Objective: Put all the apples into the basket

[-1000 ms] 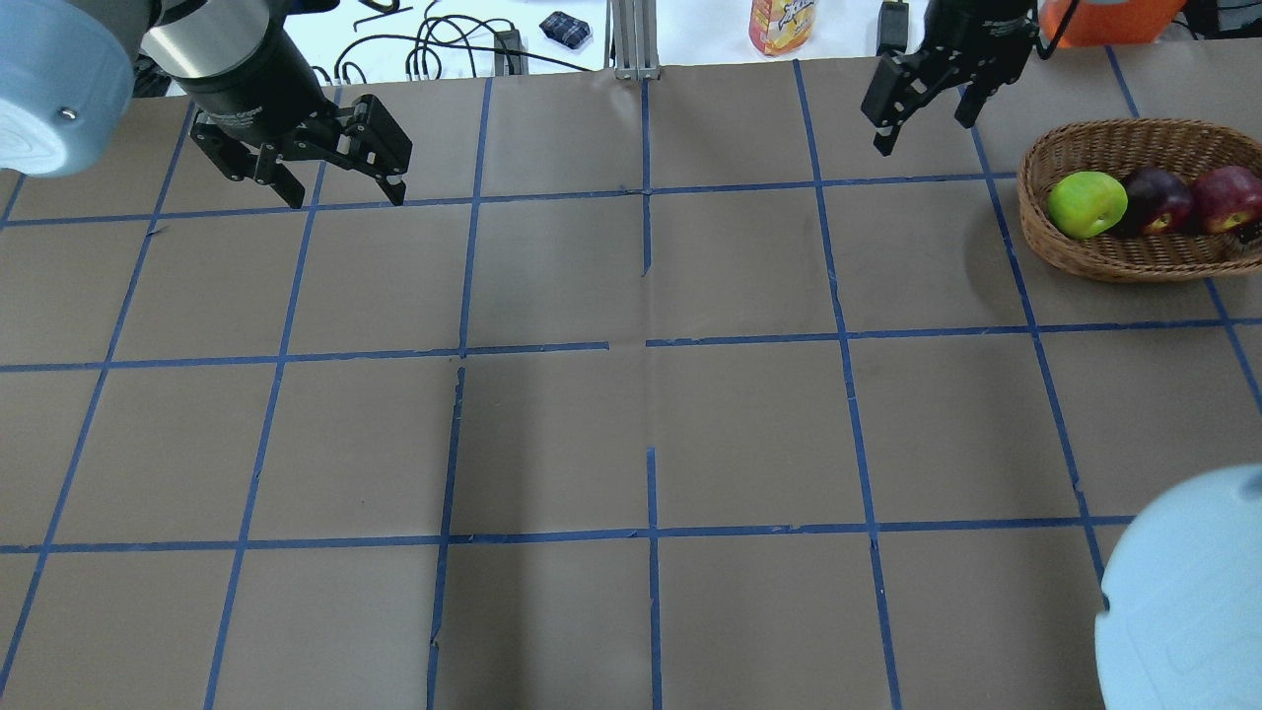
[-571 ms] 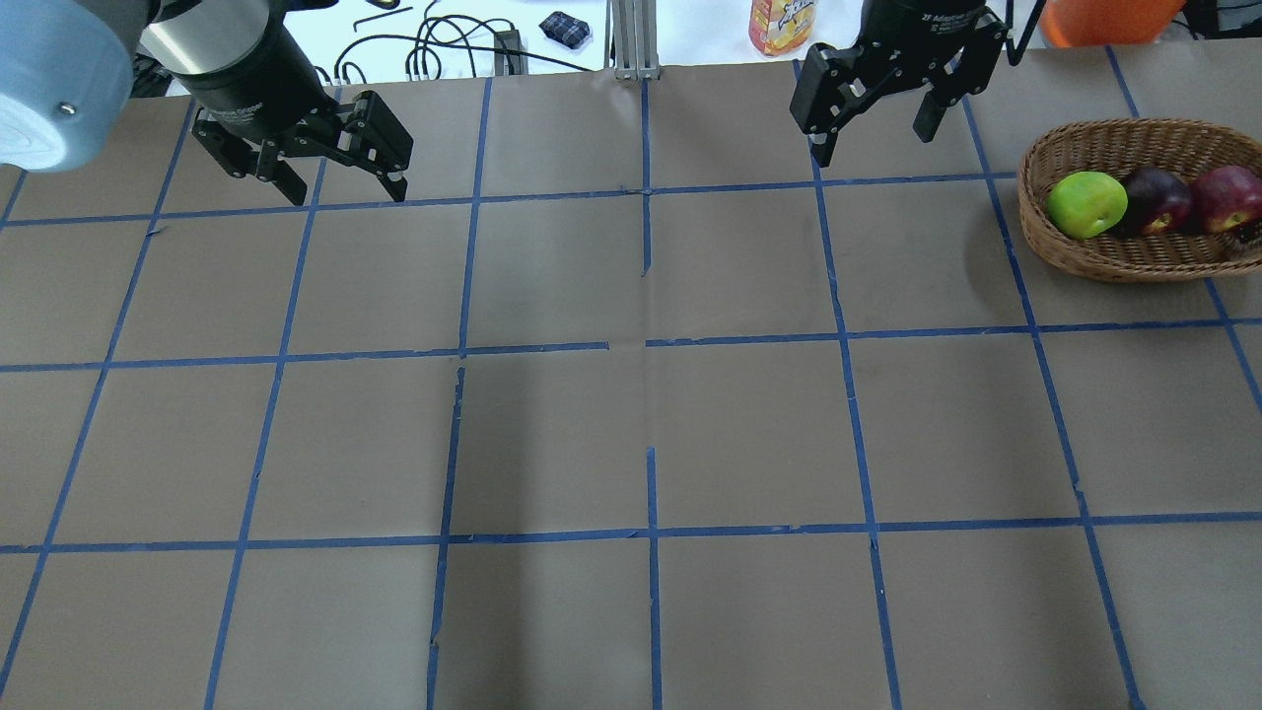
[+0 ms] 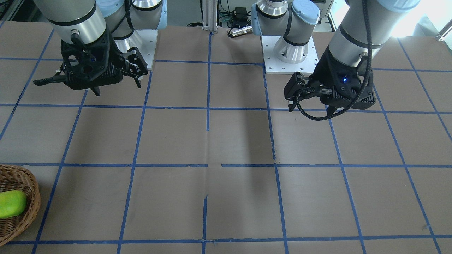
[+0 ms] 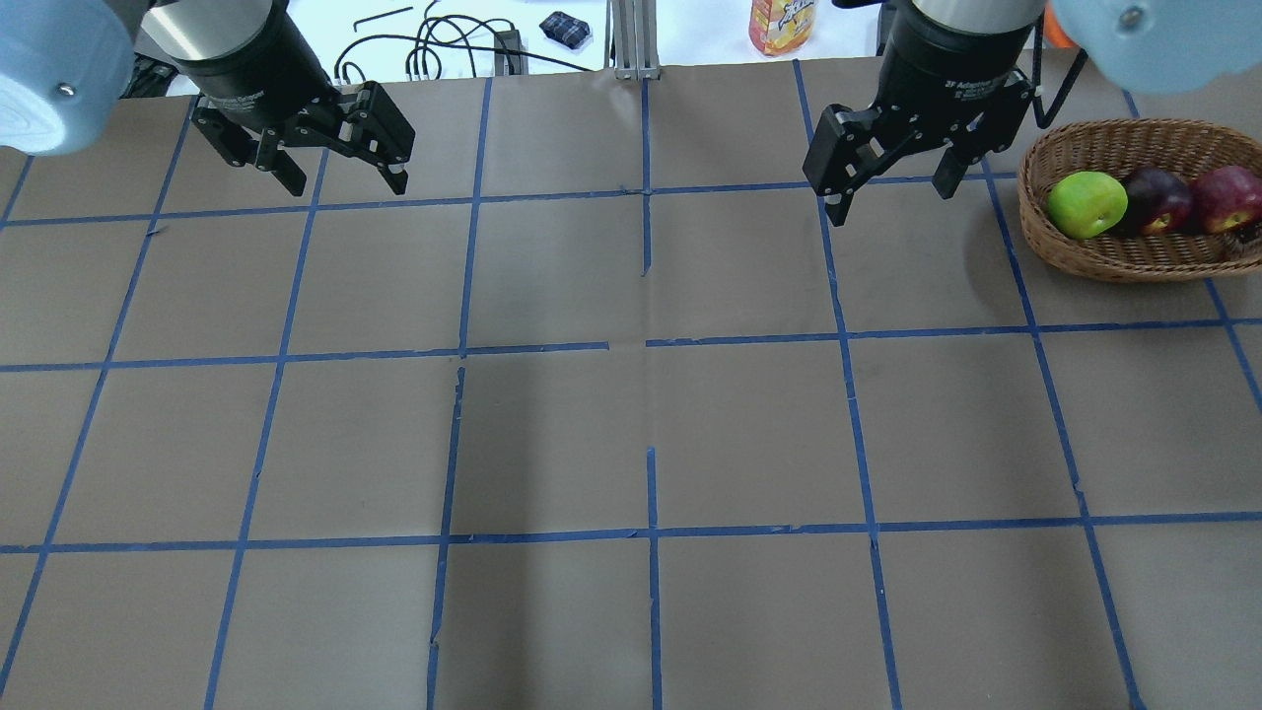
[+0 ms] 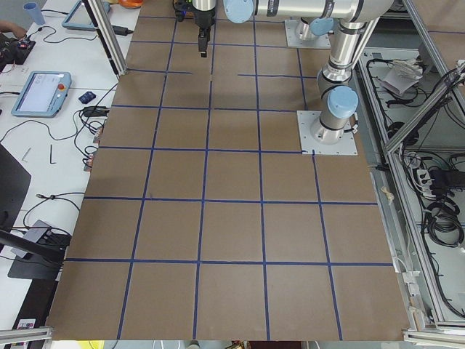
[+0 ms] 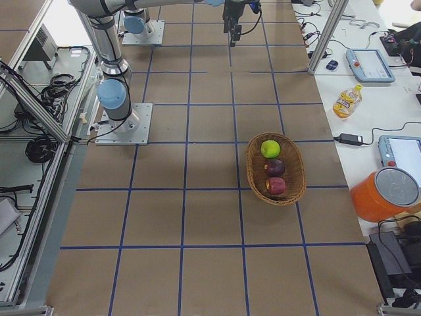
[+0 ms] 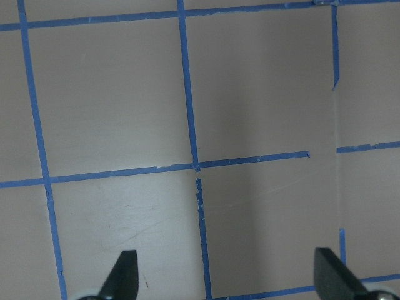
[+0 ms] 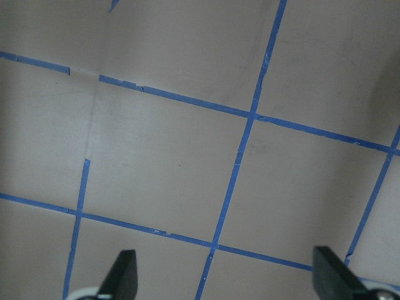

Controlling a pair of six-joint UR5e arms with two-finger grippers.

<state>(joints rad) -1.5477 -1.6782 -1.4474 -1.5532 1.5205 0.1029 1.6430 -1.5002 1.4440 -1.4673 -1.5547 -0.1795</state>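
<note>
The wicker basket (image 4: 1124,261) stands at the table's far right and holds all three apples in a row: a lime green one (image 4: 1086,204), a dark maroon one (image 4: 1158,200) and a red one (image 4: 1227,197). The exterior right view shows the same row in the basket (image 6: 294,160). My right gripper (image 4: 895,200) hangs open and empty just left of the basket, apart from it. At the far left my left gripper (image 4: 345,185) is also open and empty. Both wrist views show only taped table between wide-spread fingertips (image 7: 125,275).
Brown paper with a blue tape grid covers the table (image 4: 651,414). Past the far edge lie cables (image 4: 444,44), a small dark pouch (image 4: 565,28), an orange drink bottle (image 4: 781,25) and a metal post (image 4: 631,39). An orange container (image 6: 385,194) sits beside the table.
My right gripper swung left away from the basket, then came a little higher and nearer. It stayed open. The left gripper shifted slightly toward the far edge. The apples have not moved.
</note>
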